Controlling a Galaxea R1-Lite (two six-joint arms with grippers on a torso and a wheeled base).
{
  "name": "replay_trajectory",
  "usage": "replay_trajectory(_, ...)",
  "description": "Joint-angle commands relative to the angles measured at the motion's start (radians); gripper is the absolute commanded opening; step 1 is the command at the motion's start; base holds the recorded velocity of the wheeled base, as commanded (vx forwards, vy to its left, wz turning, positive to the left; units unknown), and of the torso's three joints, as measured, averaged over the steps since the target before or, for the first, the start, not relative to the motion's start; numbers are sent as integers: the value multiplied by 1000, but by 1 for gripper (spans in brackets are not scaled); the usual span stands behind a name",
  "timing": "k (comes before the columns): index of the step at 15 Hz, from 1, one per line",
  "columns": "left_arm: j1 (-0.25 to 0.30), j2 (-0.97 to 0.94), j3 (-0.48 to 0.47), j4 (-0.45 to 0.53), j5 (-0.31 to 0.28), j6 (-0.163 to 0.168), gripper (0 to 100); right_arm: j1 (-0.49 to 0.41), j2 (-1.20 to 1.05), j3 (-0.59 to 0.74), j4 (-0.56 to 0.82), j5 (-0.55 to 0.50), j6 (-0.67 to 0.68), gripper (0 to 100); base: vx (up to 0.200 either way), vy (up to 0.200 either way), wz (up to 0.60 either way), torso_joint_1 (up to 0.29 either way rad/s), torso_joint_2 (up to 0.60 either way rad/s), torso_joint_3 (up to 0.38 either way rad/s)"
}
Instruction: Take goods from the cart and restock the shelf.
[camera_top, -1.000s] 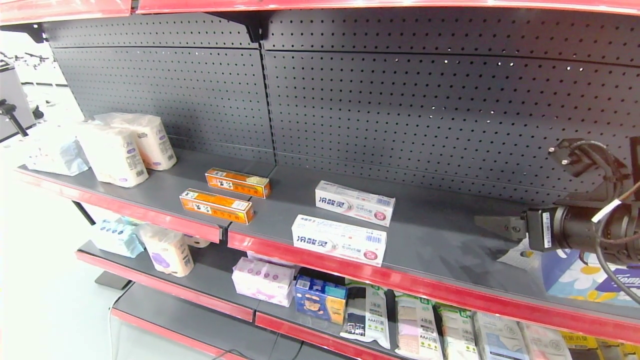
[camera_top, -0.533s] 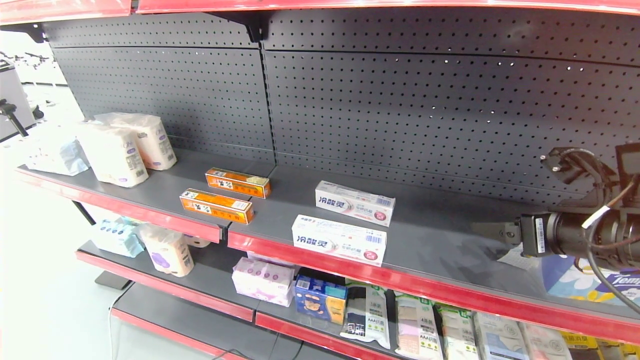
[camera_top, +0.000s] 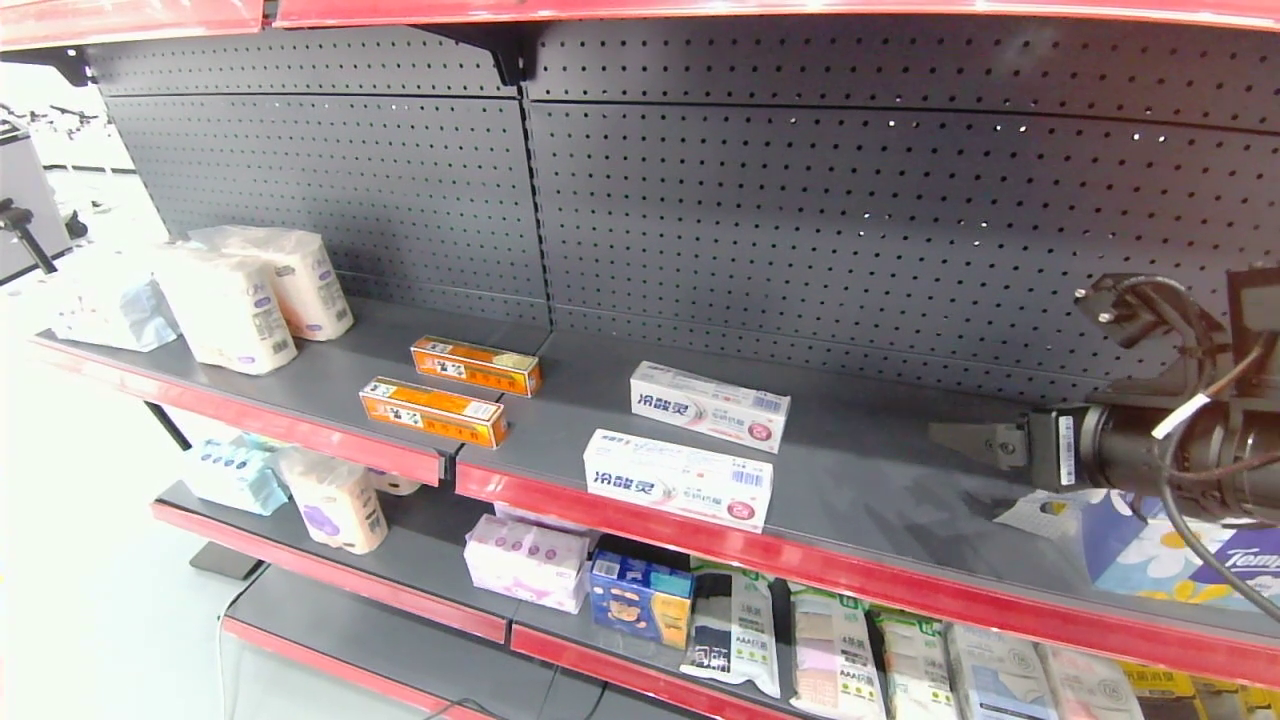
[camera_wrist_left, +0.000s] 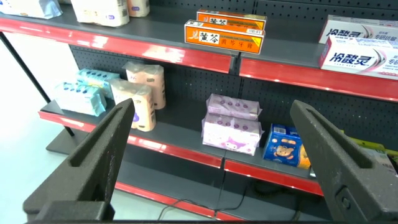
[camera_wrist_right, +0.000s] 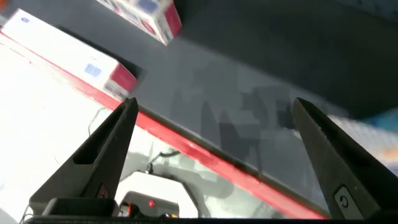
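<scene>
The shelf (camera_top: 880, 470) middle tier is partly stocked. A wide bare stretch of deck lies between the boxed goods and the right end, so, judged from the layout, restocking is under way and not complete.

Stock in place, largest first:
- Wrapped tissue packs (camera_top: 225, 310) stand at the left end.
- A floral tissue pack (camera_top: 1160, 560) lies flat at the right end, below the right arm.
- Two white toothpaste boxes (camera_top: 678, 478) lie one behind the other near the centre, the front one at the red lip.
- Two orange boxes (camera_top: 434, 411) lie just left of them, arranged the same way.

The right gripper (camera_wrist_right: 214, 109) hangs over the bare deck, fingers spread wide with nothing between them. The left gripper (camera_wrist_left: 211, 109) is lower, facing the lower tiers, its fingers likewise spread and empty. Neither carries goods, so the next item has yet to be fetched.

Limits of observation: the floral tissue pack is cut off by the frame edge and partly covered by the arm, so its full outline cannot be determined. The quantity of goods left to load cannot be judged.
</scene>
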Motion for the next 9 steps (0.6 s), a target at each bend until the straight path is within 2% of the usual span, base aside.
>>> replay_trajectory(1,0,1,0,0,0,0,100,56,146,-36,-90,-64,30,100,0,0,0,0,0,0)
replay_trajectory(2,0,1,0,0,0,0,100,71,184,-45,-123,-101,39,100,0,0,0,0,0,0)
replay_trajectory(5,0,1,0,0,0,0,100,82,175,-33,-121,-110,36,100,0,0,0,0,0,0)
replay_trajectory(7,0,1,0,0,0,0,100,48,108,-30,-120,-110,26,100,0,0,0,0,0,0)
replay_trajectory(9,0,1,0,0,0,0,100,-7,-41,58,-95,-101,-53,100,0,0,0,0,0,0)
